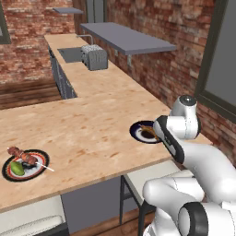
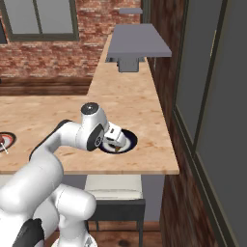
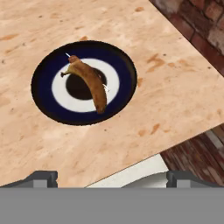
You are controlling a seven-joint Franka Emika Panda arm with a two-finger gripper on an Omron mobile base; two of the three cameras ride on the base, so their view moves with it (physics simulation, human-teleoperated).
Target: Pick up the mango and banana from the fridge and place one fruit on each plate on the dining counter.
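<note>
banana (image 3: 89,83) lies on plate (image 3: 48,103) near dining counter (image 3: 175,100) edge, gripper (image 3: 111,179) fingers wide, empty, bare counter all round

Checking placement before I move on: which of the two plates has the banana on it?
The plate directly under the gripper, near the brick wall. The other plate, far to the left, holds the mango and a meat skewer.

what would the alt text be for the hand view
A brown-mottled banana lies across a round dark-rimmed plate on a light wooden counter, seen from above. The open jaws frame the bottom edge, with a brick wall past the counter's corner.
</note>
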